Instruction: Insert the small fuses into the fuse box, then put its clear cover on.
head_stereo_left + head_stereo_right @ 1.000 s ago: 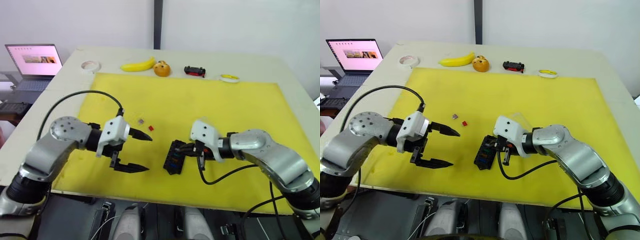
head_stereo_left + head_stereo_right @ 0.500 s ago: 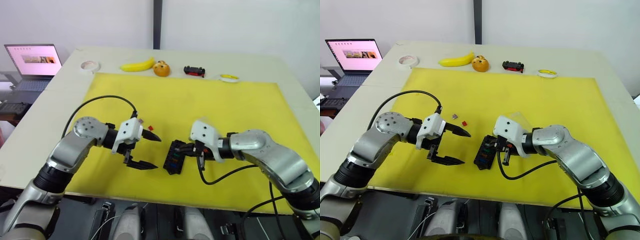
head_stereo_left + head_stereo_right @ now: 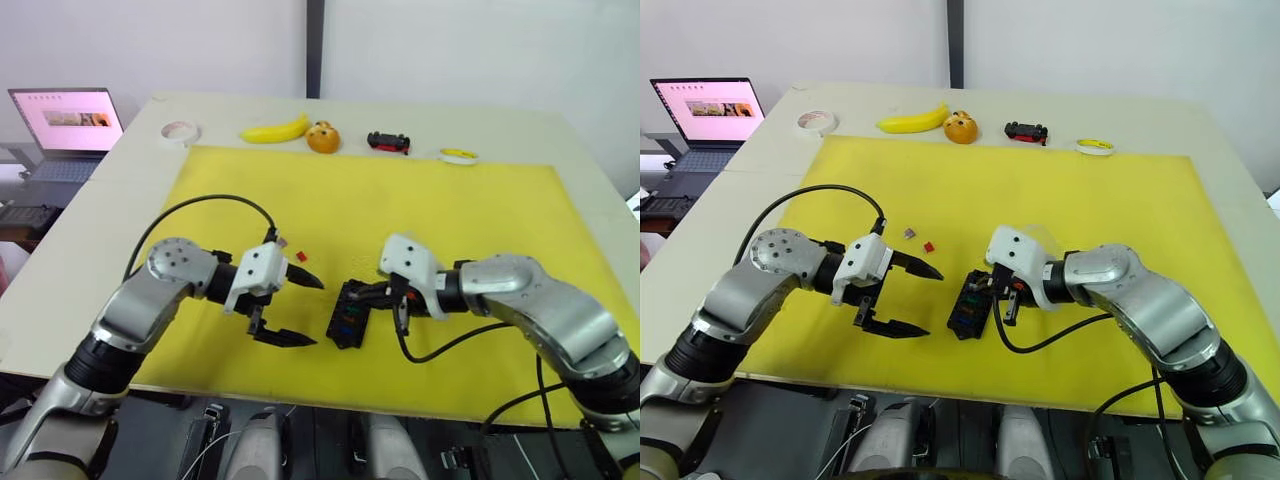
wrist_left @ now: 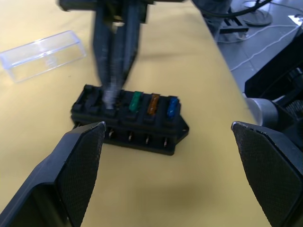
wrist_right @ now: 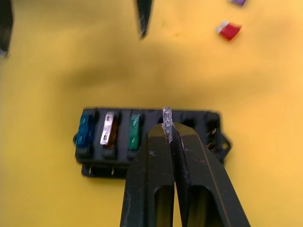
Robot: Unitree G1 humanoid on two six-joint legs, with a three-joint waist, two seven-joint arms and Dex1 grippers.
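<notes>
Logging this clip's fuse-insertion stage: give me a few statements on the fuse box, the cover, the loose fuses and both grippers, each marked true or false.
1. The fuse box holds green, amber and blue fuses. True.
2. The clear cover sits on the box. False: it lies apart on the yellow mat.
3. The right gripper pinches a clear fuse over the box. True.
4. The left gripper is shut. False: its fingers are spread.
5. The red fuse is slotted in. False: it lies loose.
</notes>
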